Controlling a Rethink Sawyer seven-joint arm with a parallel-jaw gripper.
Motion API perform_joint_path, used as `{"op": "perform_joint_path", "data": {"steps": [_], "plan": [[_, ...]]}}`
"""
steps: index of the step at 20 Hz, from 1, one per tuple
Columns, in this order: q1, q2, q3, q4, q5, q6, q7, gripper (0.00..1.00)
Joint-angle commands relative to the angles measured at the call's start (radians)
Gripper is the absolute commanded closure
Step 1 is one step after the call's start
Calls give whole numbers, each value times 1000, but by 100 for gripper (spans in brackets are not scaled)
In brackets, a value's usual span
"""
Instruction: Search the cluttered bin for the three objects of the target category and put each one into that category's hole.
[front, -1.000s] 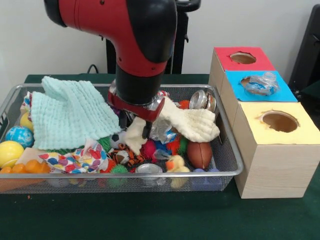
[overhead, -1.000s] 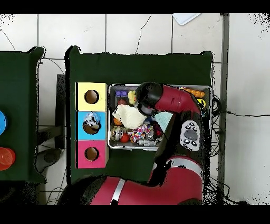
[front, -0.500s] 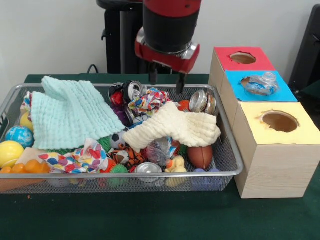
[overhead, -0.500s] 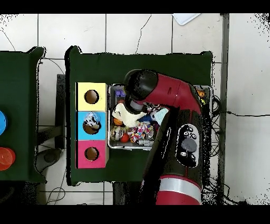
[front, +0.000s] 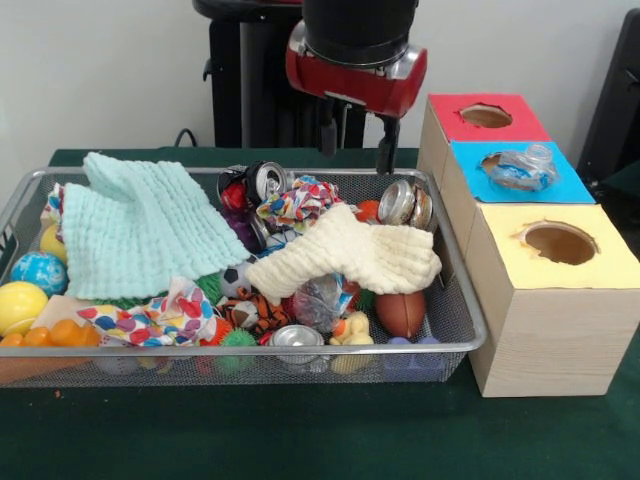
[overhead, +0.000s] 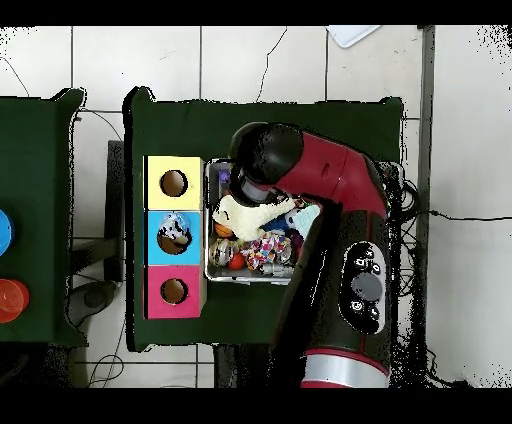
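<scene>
My gripper (front: 357, 145) hangs open and empty above the near right part of the wire bin (front: 455, 290), its two black fingers (front: 385, 152) apart. Below it a cream cloth (front: 350, 255) lies across the clutter, and it also shows in the overhead view as the cream cloth (overhead: 245, 213). A mint cloth (front: 140, 225) covers the bin's left half. Crushed cans lie at the back (front: 268, 180), at the back right (front: 405, 200) and at the front (front: 297, 338). A crushed plastic bottle (front: 520, 168) sits on the blue box's hole.
Three boxes with holes stand right of the bin: red (front: 485, 115), blue (front: 555, 185) and yellow (front: 560, 245). A brown football (front: 400, 312), a patterned rag (front: 150, 320) and coloured balls (front: 20, 300) fill the bin. In the overhead view the arm (overhead: 330, 180) covers much of the bin.
The gripper has risen out of the bin, leaving the cream cloth lying on the clutter. It has then shifted right, towards the boxes, in the front view.
</scene>
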Motion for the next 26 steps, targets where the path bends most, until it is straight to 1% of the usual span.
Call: {"op": "perform_joint_path", "data": {"steps": [1,4,9,12,13,15,18,21,26], "plan": [[-73,61,138,188,-18,-281,-9,0],[-94,58,166,246,-30,-379,-17,0],[-104,86,180,261,-77,-460,-13,0],[-114,100,196,271,-81,-485,-5,0],[-118,103,204,268,-84,-480,-14,0],[-135,98,240,278,-100,-467,-66,0],[-156,87,288,301,-141,-471,-128,0],[-173,84,315,321,-179,-497,-142,0],[-208,112,358,311,-260,-528,-166,0]]}}
